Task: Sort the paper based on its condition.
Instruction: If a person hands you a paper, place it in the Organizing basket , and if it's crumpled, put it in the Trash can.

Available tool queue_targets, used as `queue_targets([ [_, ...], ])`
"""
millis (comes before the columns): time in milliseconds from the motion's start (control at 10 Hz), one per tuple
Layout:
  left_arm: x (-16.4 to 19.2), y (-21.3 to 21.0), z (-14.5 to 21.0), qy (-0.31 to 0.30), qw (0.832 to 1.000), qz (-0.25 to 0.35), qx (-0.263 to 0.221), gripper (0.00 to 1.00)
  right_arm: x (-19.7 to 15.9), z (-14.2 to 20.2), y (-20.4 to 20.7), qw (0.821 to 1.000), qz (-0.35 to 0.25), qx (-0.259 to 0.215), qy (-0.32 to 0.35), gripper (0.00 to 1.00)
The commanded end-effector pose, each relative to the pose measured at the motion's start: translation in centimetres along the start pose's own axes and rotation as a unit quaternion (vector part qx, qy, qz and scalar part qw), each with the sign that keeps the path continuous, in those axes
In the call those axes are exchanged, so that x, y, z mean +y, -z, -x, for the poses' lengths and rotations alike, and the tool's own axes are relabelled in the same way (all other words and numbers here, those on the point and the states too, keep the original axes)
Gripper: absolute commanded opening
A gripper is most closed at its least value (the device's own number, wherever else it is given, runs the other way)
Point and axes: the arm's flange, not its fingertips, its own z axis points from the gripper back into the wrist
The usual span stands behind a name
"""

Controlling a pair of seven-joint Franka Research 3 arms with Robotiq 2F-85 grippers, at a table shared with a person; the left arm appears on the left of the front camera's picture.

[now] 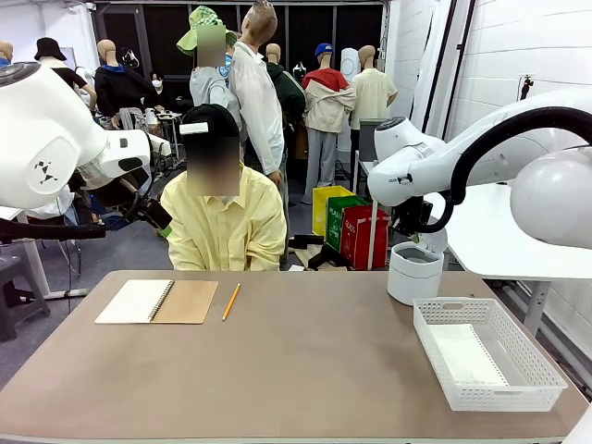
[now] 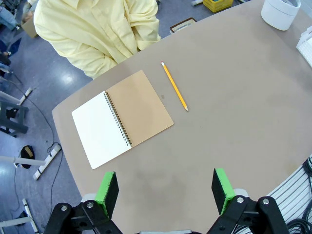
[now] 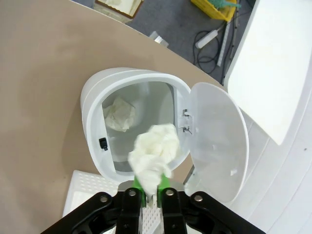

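A crumpled white paper (image 3: 153, 148) hangs down from between my right gripper's (image 3: 150, 187) green pads, which are shut on its upper end. It hangs directly over the open white bin (image 3: 92, 97), whose lid (image 3: 214, 141) is swung aside. Another crumpled paper (image 3: 119, 114) lies inside the bin. A flat white sheet (image 1: 467, 354) lies in the white basket (image 1: 486, 370) at the right. My left gripper (image 2: 165, 190) is open and holds nothing, high above the table's left part.
A spiral notebook (image 1: 157, 302) lies open at the table's far left with a yellow pencil (image 1: 231, 302) beside it. A person in a yellow shirt (image 1: 222, 227) sits at the far side. The bin (image 1: 413, 273) stands just behind the basket.
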Motion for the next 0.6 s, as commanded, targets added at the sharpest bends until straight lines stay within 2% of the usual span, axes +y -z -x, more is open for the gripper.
queue_targets([
  [0,0.04,-0.07,0.04,-0.001,1.000,0.002,0.003,1.00,-0.45,-0.90,0.48,1.000,0.013,0.015,0.016,0.65],
  [100,0.04,-0.07,0.04,-0.001,1.000,0.002,0.003,1.00,-0.59,-0.85,0.69,1.000,0.010,0.020,0.018,0.85],
  [200,0.04,-0.07,0.04,-0.001,1.000,0.002,0.003,1.00,-0.62,-0.82,0.65,1.000,0.008,0.021,0.018,1.00],
  [500,0.04,-0.07,0.04,-0.001,1.000,0.002,0.003,1.00,-0.38,-0.72,0.28,1.000,-0.005,0.023,0.009,1.00],
])
